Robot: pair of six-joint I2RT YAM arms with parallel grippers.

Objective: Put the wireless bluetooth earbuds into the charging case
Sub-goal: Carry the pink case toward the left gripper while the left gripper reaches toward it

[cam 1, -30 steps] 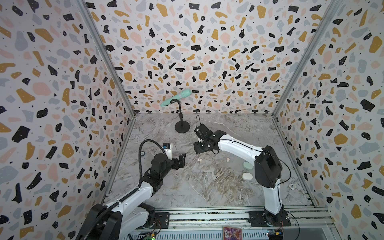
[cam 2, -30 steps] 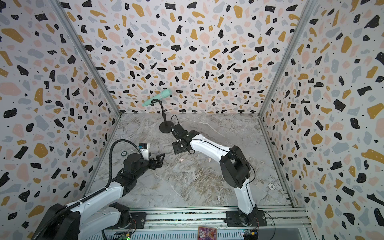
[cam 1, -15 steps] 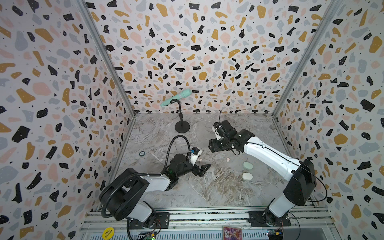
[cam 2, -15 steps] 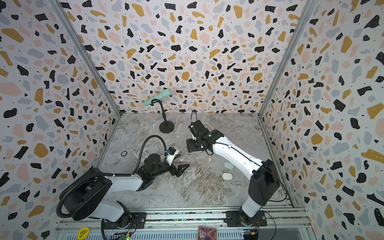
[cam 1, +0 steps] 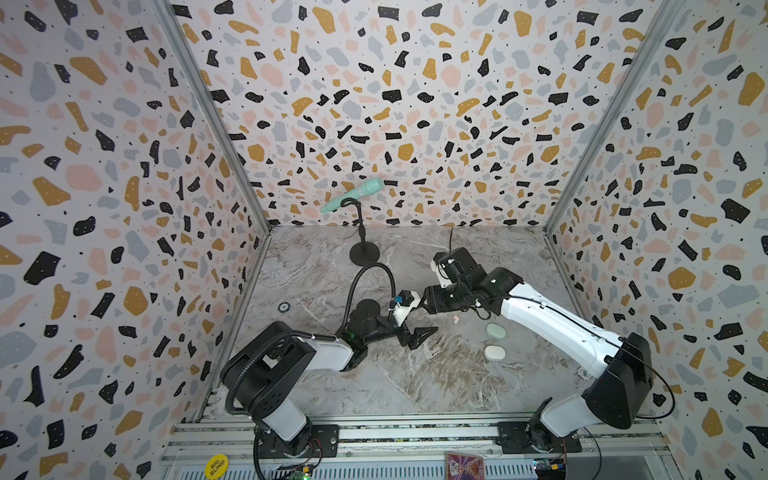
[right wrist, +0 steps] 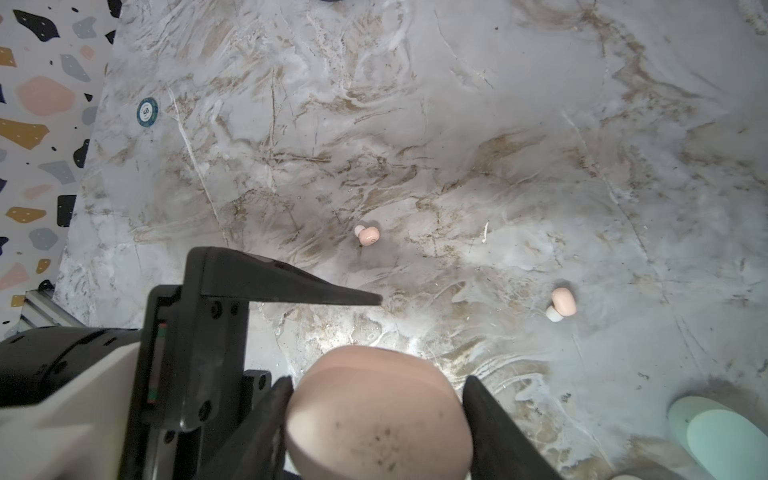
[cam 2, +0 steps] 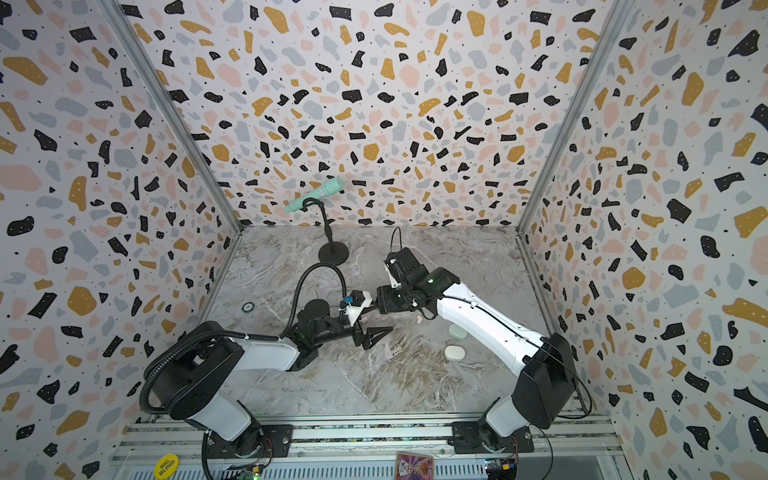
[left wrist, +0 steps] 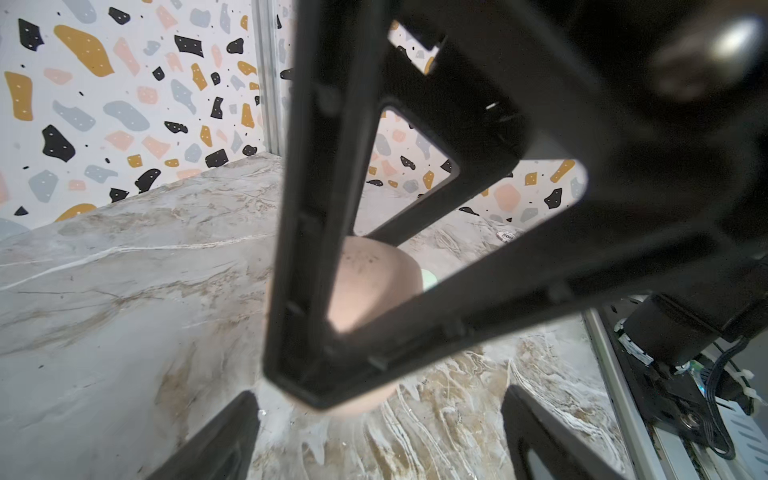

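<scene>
Right gripper (right wrist: 376, 384): my jaws clamp the pink charging case (right wrist: 378, 419).
Left gripper (cam 1: 422, 337): my jaws spread, empty, beside that case.
Earbuds: one pink earbud (right wrist: 368, 235) and a second pink earbud (right wrist: 563, 303) loose on the marble table (right wrist: 457, 124).

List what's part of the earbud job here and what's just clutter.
Job: pink case in the right fingers; two pink earbuds.
Lying about: mint case; white case; mint microphone on its stand; poker chip; yellow BIG BLIND chip.
</scene>
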